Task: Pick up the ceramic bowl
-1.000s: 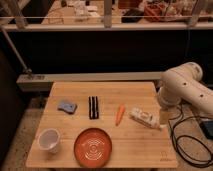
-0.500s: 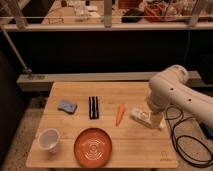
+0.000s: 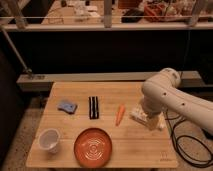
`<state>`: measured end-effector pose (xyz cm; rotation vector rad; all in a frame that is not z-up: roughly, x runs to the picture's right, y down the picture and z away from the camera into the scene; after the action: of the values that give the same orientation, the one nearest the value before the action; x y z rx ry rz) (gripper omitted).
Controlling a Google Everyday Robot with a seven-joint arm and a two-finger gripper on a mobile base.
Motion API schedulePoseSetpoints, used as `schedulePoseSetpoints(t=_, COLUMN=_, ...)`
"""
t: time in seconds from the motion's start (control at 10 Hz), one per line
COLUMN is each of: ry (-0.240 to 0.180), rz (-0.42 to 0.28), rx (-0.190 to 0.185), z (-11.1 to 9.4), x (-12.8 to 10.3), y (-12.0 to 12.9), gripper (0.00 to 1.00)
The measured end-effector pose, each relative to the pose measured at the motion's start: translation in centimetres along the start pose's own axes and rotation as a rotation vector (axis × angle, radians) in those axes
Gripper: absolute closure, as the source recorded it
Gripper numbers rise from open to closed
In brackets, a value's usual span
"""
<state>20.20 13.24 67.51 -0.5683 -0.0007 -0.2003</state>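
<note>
Hanging right of ceramic bowl (image 3: 93, 147), the tool (image 3: 151, 120).

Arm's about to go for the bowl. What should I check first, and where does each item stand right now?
1. Bowl in view, upright, near the table's front edge: ok.
2. Bowl holds nothing: ok.
3. Room around the bowl: cup and carrot both lie apart from it: ok.
4. Gripper above the bowl: not ok; it hangs high at the table's right side, by the white packet.
5. Path from gripper to bowl: bare wood between them, likely free: ok.
6. Gripper empty: cannot tell.
</note>
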Motion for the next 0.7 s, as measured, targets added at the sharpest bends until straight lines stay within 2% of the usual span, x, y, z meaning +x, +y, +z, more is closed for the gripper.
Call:
schedulePoseSetpoints(t=0.2, ry=0.006, rz=-0.09, rx=0.002, z=0.0, x=-2.2, y=0.2, gripper=0.2)
schedulePoseSetpoints(t=0.6, ry=0.016, rz=-0.173, rx=0.006, z=-0.2, x=-3.7, y=0.6, gripper=0.2)
schedulePoseSetpoints(t=0.7, ry=0.02, rz=-0.22, rx=0.008, z=-0.2, x=-4.6, y=0.8, gripper=0.2)
